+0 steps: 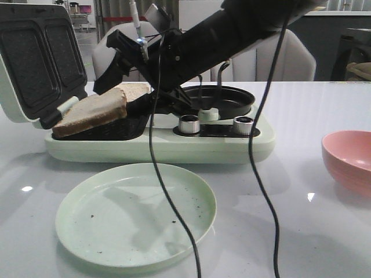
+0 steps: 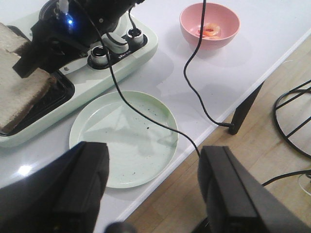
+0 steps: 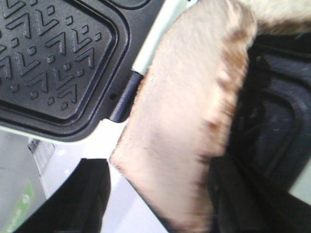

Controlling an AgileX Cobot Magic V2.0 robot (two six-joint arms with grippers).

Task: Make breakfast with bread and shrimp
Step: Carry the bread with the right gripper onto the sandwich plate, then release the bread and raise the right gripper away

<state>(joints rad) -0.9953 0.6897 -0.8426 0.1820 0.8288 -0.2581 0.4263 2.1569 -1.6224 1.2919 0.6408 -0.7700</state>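
Note:
One bread slice lies tilted on the sandwich maker's lower plate, and a second slice lies behind it. My right gripper reaches in over the maker, open, with its fingers on either side of the tilted slice. One finger touches the slice and a gap shows at the other finger. The shrimp lies in the pink bowl. My left gripper is open and empty, high above the table's front edge.
The sandwich maker's lid stands open at the left, with a round black pan and two knobs at its right. A pale green plate lies in front of it. The pink bowl is at the right edge. Cables hang over the plate.

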